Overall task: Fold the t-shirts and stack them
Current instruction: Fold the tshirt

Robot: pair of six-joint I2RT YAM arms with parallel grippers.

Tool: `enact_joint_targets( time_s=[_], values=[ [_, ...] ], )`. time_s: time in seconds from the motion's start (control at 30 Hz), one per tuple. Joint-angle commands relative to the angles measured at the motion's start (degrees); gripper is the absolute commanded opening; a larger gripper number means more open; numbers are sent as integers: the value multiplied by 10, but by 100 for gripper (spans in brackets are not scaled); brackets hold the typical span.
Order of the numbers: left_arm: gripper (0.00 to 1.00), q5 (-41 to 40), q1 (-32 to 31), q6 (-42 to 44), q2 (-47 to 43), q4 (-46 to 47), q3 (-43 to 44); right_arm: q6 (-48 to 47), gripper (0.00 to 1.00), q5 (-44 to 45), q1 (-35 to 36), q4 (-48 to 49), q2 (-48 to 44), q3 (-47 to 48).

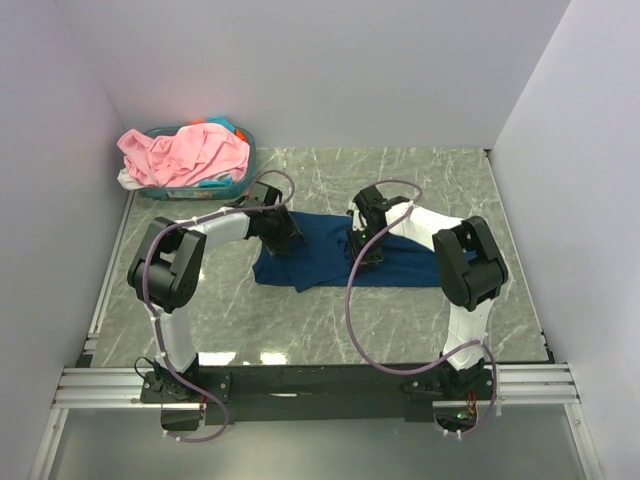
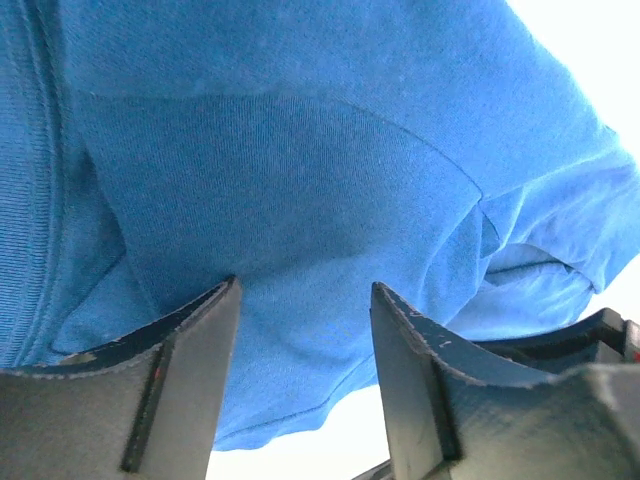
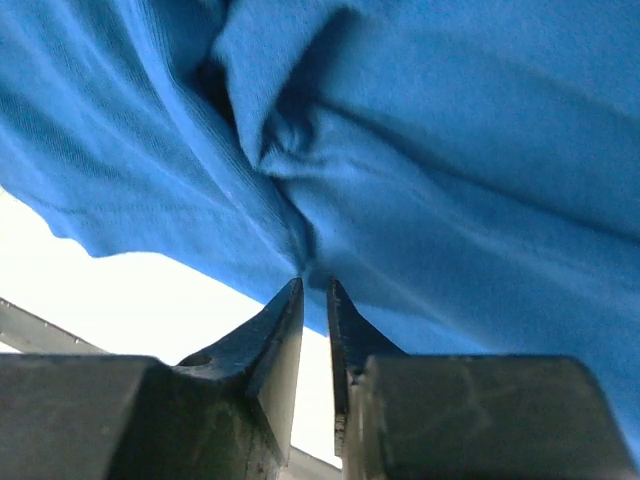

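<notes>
The grey veined marble table [image 1: 300,330] carries a dark blue t-shirt [image 1: 320,262], lying rumpled but roughly flat at its middle. Both arms bend at the elbow and reach inward, wrists down over the cloth, hiding parts of its upper edge. In the far left corner a teal basket [image 1: 238,180] holds a heaped pink t-shirt [image 1: 185,152] and paler cloth, hard to make out. The left gripper [image 2: 305,290] stands wide apart, fine knit fabric at its fingertips, ungrasped. The right gripper [image 3: 315,285] is nearly closed, a bunched fold of the blue shirt lying free beyond its fingertips.
</notes>
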Motion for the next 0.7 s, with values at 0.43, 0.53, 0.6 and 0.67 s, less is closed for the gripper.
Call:
enact_joint_targets(
  time_s=[0.43,0.53,0.6,0.67],
  values=[
    [69,-53,-9,56,-5,-76,171,-15,25,72,-178,-46,-37,125],
    [69,-20,-9,56,10,-58,173,-3,25,83,-192,-35,-5,152],
    [68,2,-9,58,27,-54,179,1,25,91,-196,-36,20,170],
    [67,16,-9,59,49,-55,192,2,25,94,-198,-35,35,178]
  ],
)
